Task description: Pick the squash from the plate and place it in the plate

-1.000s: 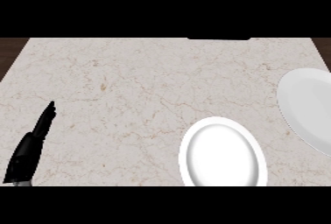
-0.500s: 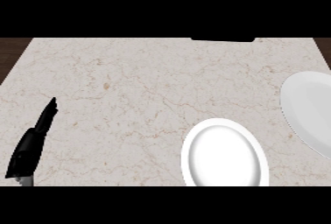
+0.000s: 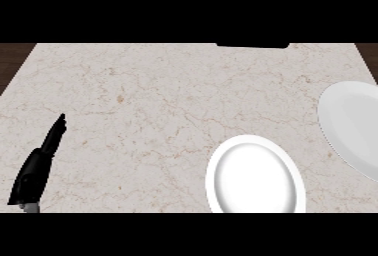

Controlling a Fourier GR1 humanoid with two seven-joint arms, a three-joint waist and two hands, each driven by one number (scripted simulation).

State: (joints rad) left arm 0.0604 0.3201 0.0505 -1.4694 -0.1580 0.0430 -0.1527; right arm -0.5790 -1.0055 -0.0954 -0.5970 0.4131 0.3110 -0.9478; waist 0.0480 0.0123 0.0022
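Two white plates and one black hand on a marble counter; no squash shows.

The left hand rests near the left edge with fingers straight and together, pointing up the counter and holding nothing; its wrist is cut off at the bottom. The near plate lies at lower centre-right, its lower rim cut off. The far plate runs off the right edge, well apart from the hand. The right hand is out of sight. A dark object at the counter's far edge is hard to make out.
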